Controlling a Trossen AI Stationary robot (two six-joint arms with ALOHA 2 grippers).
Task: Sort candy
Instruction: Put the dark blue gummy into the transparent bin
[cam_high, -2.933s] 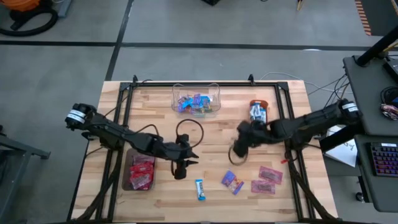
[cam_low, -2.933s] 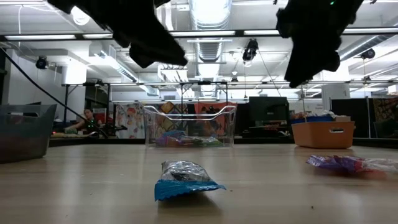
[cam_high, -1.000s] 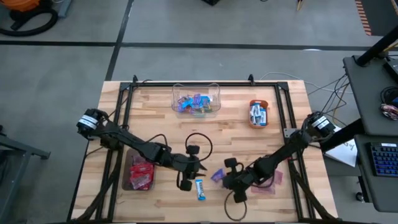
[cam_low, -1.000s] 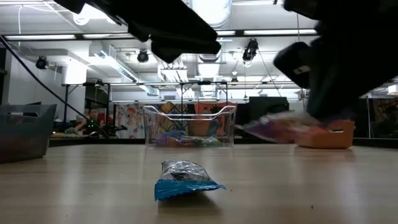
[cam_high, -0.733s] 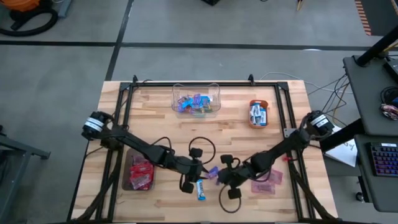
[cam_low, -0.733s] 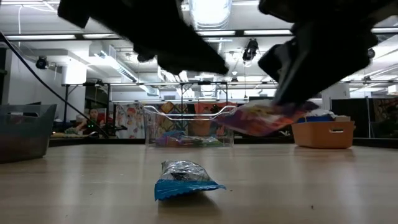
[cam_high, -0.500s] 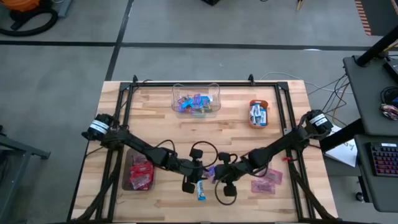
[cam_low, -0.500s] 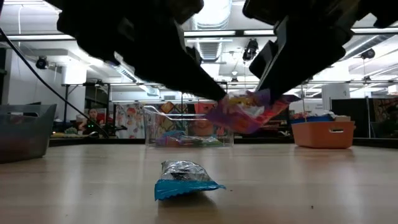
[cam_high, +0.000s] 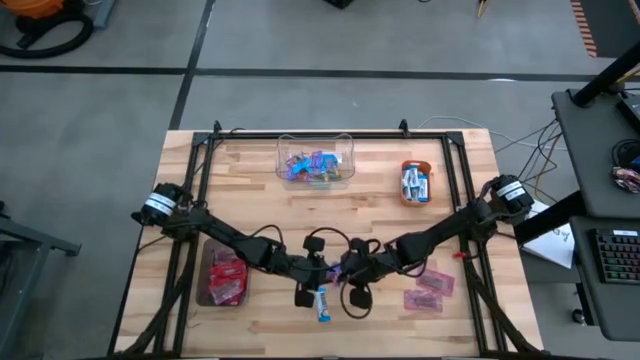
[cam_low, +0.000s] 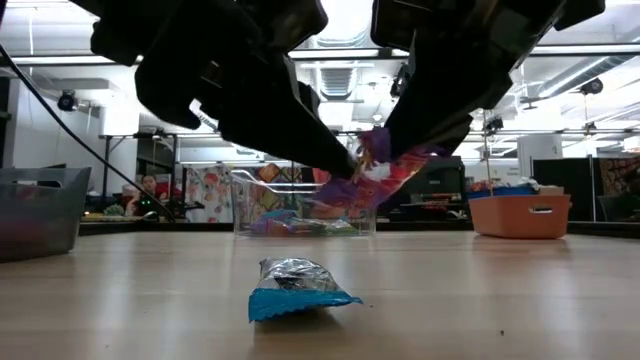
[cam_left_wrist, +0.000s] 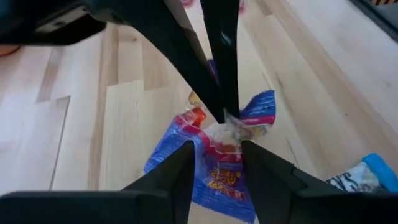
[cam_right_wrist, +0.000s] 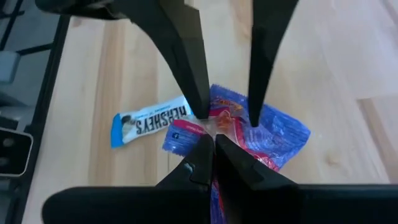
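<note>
Presently catalogued: right gripper (cam_right_wrist: 214, 146), clamped on purple packet (cam_right_wrist: 261, 134), held above the table (cam_high: 250, 180); left gripper (cam_left_wrist: 216, 152), fingers parted around the same packet. Blue-and-white candy (cam_high: 321, 302) lies below. Risk noted: packet may be dropped if released before being pinched.

Two slim black jointed arms are seen, each banded in white near its base, with looping black cables and narrow, tapering black jaws.
</note>
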